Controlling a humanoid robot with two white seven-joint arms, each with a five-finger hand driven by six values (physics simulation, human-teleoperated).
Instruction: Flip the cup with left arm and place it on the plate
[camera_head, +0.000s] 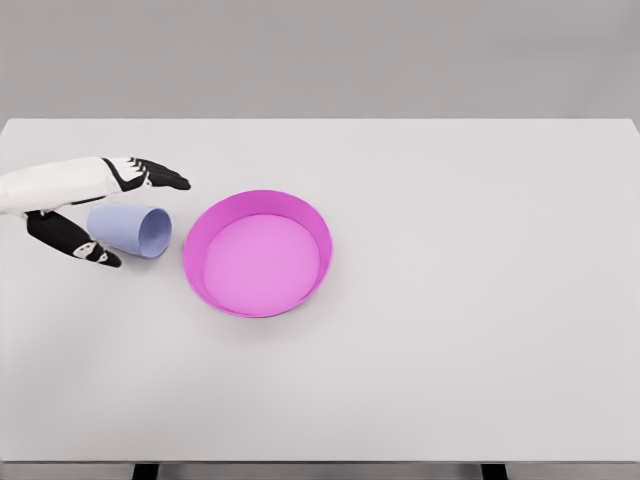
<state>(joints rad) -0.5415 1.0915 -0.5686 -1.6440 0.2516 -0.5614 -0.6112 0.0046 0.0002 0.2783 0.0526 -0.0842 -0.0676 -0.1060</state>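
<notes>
Tabletop: you are looking down on a pale grey-white tabletop (470, 330) that fills most of the head view; its far edge runs straight across the upper part of the picture, and its near edge sits just above the bottom.

Room: behind the far edge you see only a plain grey backdrop, with no detail to make out. Under the near edge two dark stubs show, which you cannot identify for certain.

Cup: the lavender-blue cup (130, 229) lies on its side at the left of the tabletop, its open mouth turned toward the plate. It rests on the tabletop, not on the plate.

Plate: the magenta plate (196, 262) is a round dish with a raised wall, just to the right of the cup and left of the tabletop's centre. A narrow strip of bare surface separates it from the cup. Nothing lies in it.

Left robot hand: your left robot hand (95, 212) comes in from the left edge on a white forearm. Its dark fingers (160, 177) stretch out above the far side of the cup, and the thumb (72, 240) reaches along the near side. The hand brackets the cup with the digits spread; you cannot tell whether they touch it, and no closed grasp shows.

Right arm: not visible to you here.
</notes>
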